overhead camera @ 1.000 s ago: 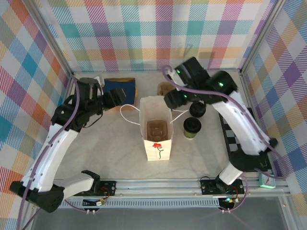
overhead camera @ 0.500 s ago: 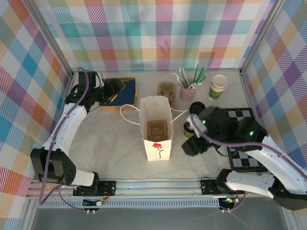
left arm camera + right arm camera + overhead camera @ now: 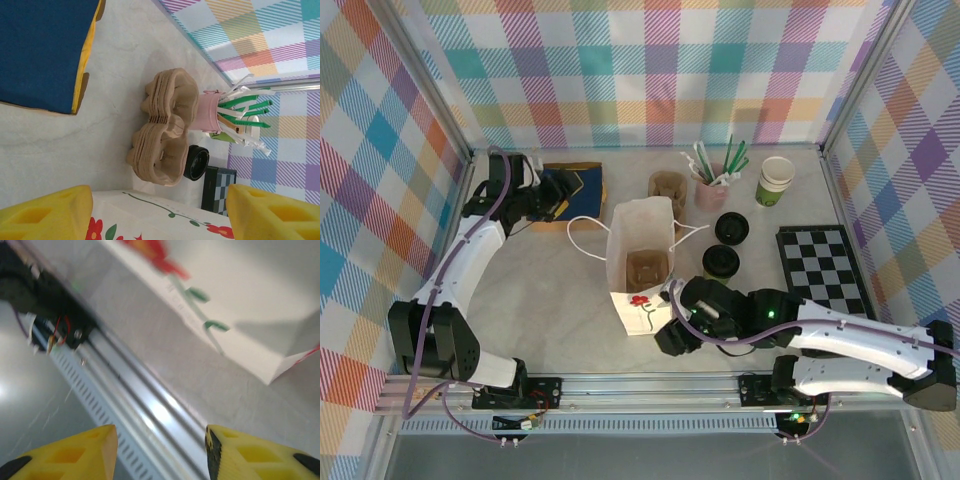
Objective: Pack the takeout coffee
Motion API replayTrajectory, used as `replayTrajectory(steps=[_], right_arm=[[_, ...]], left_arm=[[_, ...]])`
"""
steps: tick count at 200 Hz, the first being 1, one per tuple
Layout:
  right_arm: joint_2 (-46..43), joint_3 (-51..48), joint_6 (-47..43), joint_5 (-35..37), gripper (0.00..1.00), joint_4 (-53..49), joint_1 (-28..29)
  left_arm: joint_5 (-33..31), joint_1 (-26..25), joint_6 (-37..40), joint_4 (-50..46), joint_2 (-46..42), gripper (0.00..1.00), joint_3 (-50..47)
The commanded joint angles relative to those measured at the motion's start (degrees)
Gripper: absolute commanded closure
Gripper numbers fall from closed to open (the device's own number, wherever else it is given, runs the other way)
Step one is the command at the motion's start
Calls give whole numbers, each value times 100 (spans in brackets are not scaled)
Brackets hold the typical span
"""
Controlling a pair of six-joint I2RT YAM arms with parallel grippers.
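The left hand (image 3: pixel 157 207) and right hand (image 3: pixel 159 440) gape apart, both empty. The takeout coffee (image 3: pixel 720 263) stands right of the paper bag (image 3: pixel 642 225)

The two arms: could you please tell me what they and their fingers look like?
The left arm and right arm both have white shells, black joints and a mauve cable looping alongside. A small green light shows on the right arm's black wrist section. The left fingers and right fingers are yellow moulded blocks with recessed pockets.
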Motion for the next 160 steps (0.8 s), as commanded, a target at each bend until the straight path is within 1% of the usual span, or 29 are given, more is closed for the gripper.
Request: replayTrajectory(steps=[1,27,36,76,106,130,160], right_arm=[[-236,-143,430,945,51,787,5],[-263,-111,759,1664,51,360,-43],[-317,-136,926,1872,52,218,-67],[-691,-335,1403,2340,55,-64,-375],[-865,-379,1325,2288,56,73,-636],[-763,-282,1244,2305,57,-14,-740],[-767,-178,1123,2145,57,-134,-783]], left_arm=[[-59,27,104,8,-302,29,-44],[-56,21,137,-38,-336,29,-43],[-77,33,150,-59,-354,29,-59],[-111,24,156,-54,-468,29,-113],[-156,29,234,-153,-539,29,-110],[-175,36,230,-162,-582,29,-139],[-182,33,279,-212,-627,29,-137]])
